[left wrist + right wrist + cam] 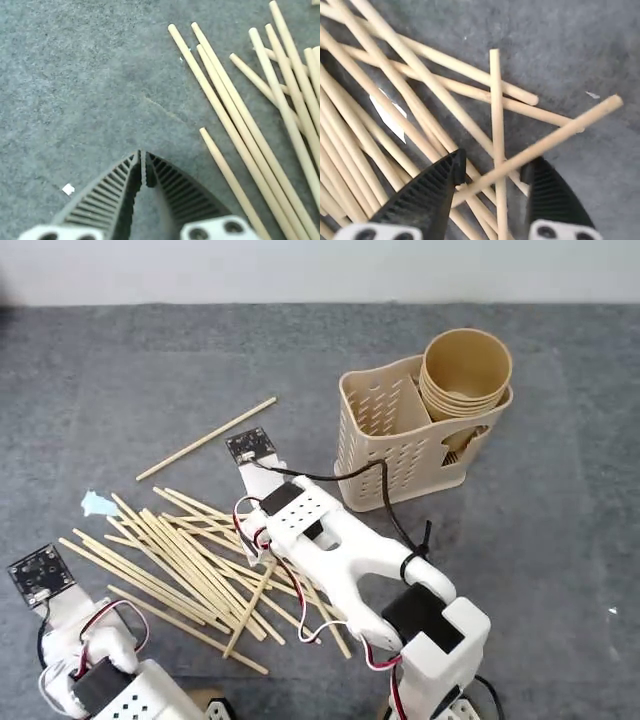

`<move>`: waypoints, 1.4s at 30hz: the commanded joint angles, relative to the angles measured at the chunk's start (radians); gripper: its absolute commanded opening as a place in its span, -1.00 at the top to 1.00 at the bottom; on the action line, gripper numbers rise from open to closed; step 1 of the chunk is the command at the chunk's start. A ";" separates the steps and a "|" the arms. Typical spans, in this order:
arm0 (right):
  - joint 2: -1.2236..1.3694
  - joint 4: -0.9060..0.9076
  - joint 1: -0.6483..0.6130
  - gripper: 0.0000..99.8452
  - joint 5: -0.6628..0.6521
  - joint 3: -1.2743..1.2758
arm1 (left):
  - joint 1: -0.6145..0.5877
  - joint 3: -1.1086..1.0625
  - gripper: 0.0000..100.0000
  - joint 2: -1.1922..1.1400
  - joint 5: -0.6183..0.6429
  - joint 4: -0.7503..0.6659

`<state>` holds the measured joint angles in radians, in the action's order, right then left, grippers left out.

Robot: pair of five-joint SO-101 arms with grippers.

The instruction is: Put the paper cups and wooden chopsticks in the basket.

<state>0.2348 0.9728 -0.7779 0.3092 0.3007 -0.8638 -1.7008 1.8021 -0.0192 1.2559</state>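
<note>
Pale round wooden chopsticks (420,74) lie heaped on grey felt surface (75,75): light, stiff, likely to roll. Take yours mid-shaft. Right pincer (492,164) gapes astride one; left pincer (141,156) closed, empty.

Paper cups (466,370): tan, nested in one stack, mouths up, standing in the basket's right-end compartment and rising above its rim.
Basket (385,440): beige perforated plastic, upright, divided into compartments, well right of the pile.
Wooden chopsticks (180,555): pale round sticks lying flat in a loose, crossing pile on the grey surface.
Lone chopstick (206,439): lies diagonally, apart from the pile, left of the basket.
</note>
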 commanded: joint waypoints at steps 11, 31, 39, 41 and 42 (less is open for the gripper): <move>-0.067 0.150 0.015 0.98 -0.046 -0.115 | -0.006 0.018 0.97 0.015 0.006 0.005; -0.378 0.564 0.097 0.98 -0.143 -0.588 | -0.006 0.018 0.97 0.015 0.005 0.005; -0.380 0.542 0.166 0.98 -0.193 -0.783 | -0.006 0.018 0.97 0.015 0.005 0.005; -0.380 0.513 0.180 0.98 -0.195 -0.827 | -0.006 0.018 0.97 0.015 0.005 0.005; -0.380 0.493 0.191 0.98 -0.196 -0.853 | -0.006 0.018 0.97 0.015 0.005 0.005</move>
<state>-0.0921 1.5144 -0.6168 0.1281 -0.4480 -0.8638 -1.7008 1.8021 -0.0192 1.2559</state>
